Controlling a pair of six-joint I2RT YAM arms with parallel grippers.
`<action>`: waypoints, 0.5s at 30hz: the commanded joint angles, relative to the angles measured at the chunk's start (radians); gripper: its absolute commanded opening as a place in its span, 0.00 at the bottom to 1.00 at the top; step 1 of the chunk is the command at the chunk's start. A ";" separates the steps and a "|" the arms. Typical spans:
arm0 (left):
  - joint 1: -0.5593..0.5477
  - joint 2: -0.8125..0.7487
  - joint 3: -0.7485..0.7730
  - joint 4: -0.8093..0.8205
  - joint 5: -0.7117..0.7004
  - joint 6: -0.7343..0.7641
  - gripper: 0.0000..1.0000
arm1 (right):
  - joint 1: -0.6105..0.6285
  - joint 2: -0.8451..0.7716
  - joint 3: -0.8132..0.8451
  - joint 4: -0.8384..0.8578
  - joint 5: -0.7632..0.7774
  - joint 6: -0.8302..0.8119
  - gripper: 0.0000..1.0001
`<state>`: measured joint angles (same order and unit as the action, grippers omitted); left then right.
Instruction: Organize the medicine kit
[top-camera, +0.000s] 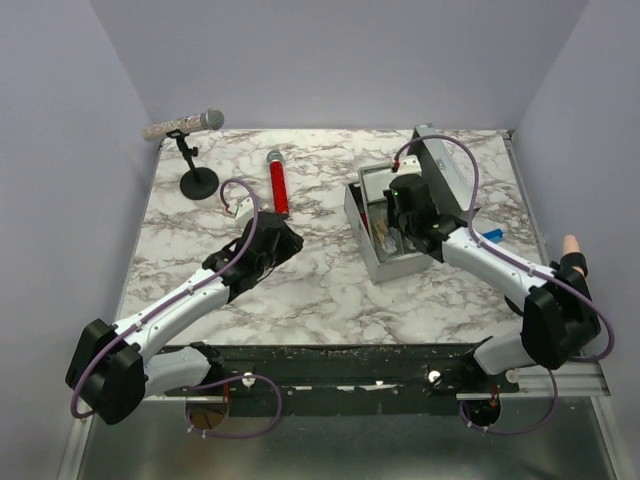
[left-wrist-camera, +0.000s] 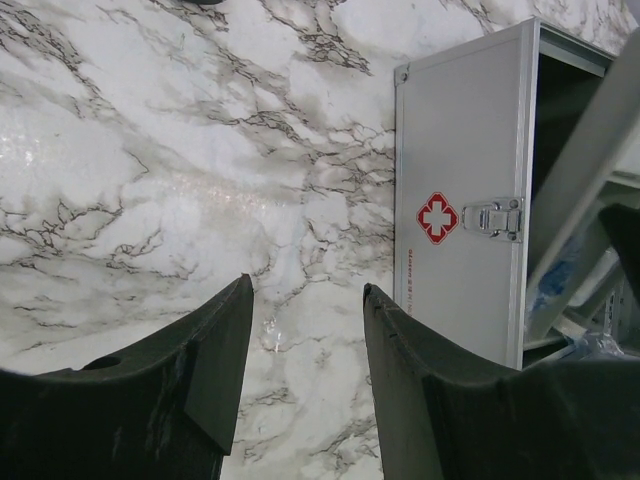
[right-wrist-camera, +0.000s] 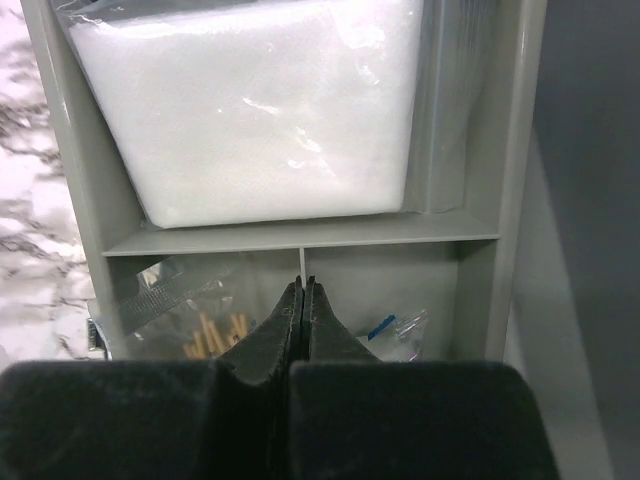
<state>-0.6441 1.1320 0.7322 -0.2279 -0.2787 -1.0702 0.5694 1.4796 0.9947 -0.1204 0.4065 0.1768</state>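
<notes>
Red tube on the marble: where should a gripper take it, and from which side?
Probably mid-body on the red tube, from straight above. It lies flat, pointing away from the arms, so close across its narrow width. The left gripper is nearer.

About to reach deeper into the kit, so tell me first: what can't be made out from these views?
- Top view: the right arm covers most of the inside of the medicine kit; contents too small to name.
- Right wrist view: the shut jaws' own body hides part of the bag of sticks and the blue-marked packet.
- Left wrist view: the kit's open side is dark and cut off by the right edge.
</notes>
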 joint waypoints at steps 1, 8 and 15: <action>0.003 0.017 -0.014 0.018 0.032 -0.010 0.57 | -0.003 -0.064 -0.004 0.022 0.000 0.012 0.01; 0.004 0.008 -0.019 0.015 0.029 -0.010 0.57 | -0.003 -0.169 -0.068 0.110 -0.057 0.006 0.01; 0.004 0.017 -0.022 0.025 0.041 -0.020 0.57 | -0.003 -0.128 0.137 -0.060 -0.055 -0.002 0.01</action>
<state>-0.6434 1.1439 0.7235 -0.2249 -0.2642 -1.0801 0.5674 1.3396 0.9951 -0.1246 0.3641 0.1734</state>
